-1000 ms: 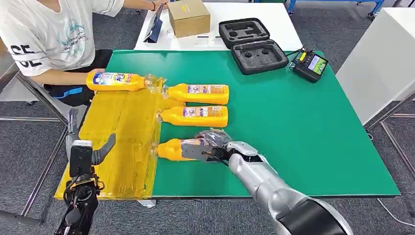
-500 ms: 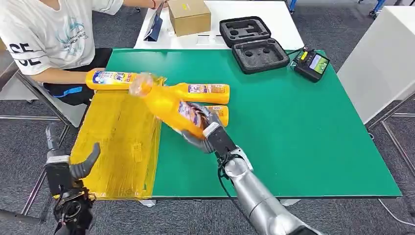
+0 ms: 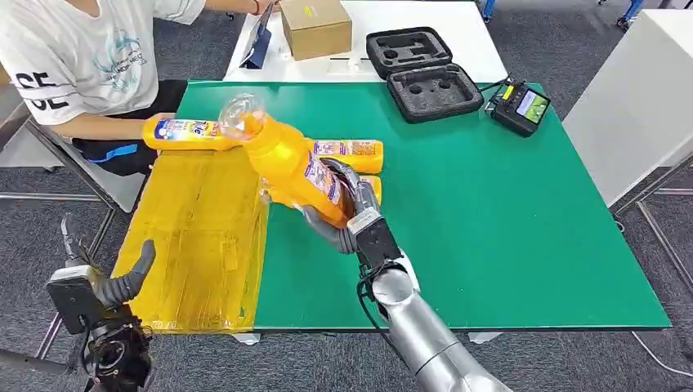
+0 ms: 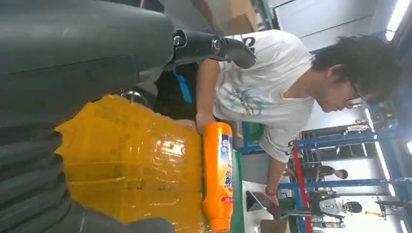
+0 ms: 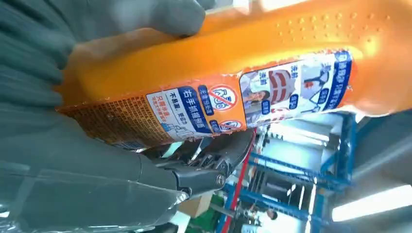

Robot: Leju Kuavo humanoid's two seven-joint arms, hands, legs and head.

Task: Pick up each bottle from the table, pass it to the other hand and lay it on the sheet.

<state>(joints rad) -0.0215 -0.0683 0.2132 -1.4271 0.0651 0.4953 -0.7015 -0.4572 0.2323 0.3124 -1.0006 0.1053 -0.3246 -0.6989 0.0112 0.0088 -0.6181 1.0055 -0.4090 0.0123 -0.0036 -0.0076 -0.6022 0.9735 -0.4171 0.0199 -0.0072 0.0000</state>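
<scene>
Gripping an orange bottle around its lower body, the right hand holds it up off the green tabletop, tilted with its clear wrapped cap toward the yellow sheet and the seated person. Fingers wrap the label, and the bottle's base is hidden behind the hand in the head view; up close from the right wrist, the label's print is sharp but the cap end is cut off. Behind the raised bottle, a second bottle lies on the green, partly covered, and a third peeks out just past the hand, mostly hidden. Over at the sheet's far edge a fourth bottle lies on its side, right by the person's forearm. Down low on the near left, the left hand hangs off the tabletop's corner, fingers spread, holding nothing. At the far side, a black foam case sits open, its cut-outs bare, with a small controller beside it near the right edge, and a cardboard box on the white table beyond. Broad green room lies open to the right, and most of the sheet is free.
</scene>
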